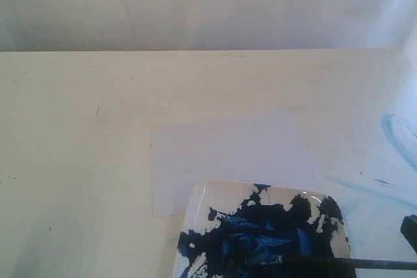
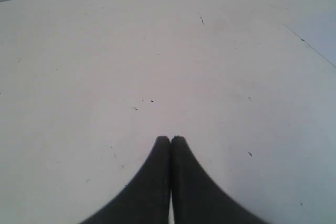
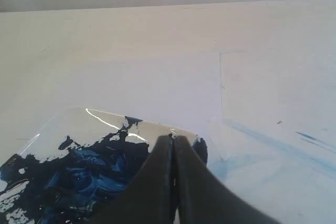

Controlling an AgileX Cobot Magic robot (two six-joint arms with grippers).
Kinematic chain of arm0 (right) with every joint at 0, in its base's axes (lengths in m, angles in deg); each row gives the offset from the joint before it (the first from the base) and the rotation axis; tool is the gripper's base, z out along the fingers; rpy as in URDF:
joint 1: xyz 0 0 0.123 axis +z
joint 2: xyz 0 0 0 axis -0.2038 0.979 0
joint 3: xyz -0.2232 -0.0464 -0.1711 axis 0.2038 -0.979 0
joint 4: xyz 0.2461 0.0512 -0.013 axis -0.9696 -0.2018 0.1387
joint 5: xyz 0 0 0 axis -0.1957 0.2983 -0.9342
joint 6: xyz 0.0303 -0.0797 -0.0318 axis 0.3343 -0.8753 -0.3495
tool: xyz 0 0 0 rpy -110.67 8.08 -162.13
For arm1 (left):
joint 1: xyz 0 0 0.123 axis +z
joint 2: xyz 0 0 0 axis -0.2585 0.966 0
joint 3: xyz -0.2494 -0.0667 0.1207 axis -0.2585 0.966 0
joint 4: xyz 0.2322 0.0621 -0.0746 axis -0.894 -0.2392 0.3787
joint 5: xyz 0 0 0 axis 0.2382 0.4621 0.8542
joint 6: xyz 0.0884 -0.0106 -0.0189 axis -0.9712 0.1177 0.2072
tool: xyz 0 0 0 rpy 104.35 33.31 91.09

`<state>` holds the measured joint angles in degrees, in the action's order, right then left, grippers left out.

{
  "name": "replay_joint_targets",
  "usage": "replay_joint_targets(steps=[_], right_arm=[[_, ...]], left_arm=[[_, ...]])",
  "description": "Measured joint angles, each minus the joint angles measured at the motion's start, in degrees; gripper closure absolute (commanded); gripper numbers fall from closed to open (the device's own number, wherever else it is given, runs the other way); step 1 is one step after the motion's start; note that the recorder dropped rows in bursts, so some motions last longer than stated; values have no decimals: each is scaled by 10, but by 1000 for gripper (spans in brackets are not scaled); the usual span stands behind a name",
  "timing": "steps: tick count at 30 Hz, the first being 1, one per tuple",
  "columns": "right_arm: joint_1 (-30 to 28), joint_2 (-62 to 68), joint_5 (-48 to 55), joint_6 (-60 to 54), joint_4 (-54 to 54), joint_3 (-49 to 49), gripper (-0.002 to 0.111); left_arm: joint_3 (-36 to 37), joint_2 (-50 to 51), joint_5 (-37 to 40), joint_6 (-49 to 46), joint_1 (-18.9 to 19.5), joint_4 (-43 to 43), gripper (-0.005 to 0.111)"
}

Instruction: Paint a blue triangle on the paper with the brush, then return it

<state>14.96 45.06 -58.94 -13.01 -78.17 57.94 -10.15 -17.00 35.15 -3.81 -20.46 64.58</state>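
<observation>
Though partly offscreen, brush [image 1: 365,264] across dish [image 1: 215,192].

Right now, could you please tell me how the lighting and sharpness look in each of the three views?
Exterior view: washed out and soft, so the paper barely separates from the table. Left wrist view: even light, faint bluish cast, the left gripper a dark blurred shape near the lens. Right wrist view: thin glare streaks on the dish, the right gripper out of focus.
</observation>
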Motion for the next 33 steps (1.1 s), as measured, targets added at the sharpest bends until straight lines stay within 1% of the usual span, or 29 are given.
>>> replay_joint_targets(steps=[10,12,14,21,23,26,33], right_arm=[[0,0,0,0,5,0,108],[0,0,-14,0,5,0,108],[0,0,-54,0,7,-1,108],[0,0,-265,3,9,-2,108],[0,-1,-310,24,1,-2,108],[0,-1,-365,95,-27,-2,108],[0,-1,-366,211,-47,-2,108]], left_arm=[[0,0,0,0,0,0,107],[0,0,0,0,0,0,107],[0,0,0,0,0,0,107],[0,0,0,0,0,0,107],[0,0,0,0,0,0,107],[0,0,0,0,0,0,107],[0,0,0,0,0,0,107]])
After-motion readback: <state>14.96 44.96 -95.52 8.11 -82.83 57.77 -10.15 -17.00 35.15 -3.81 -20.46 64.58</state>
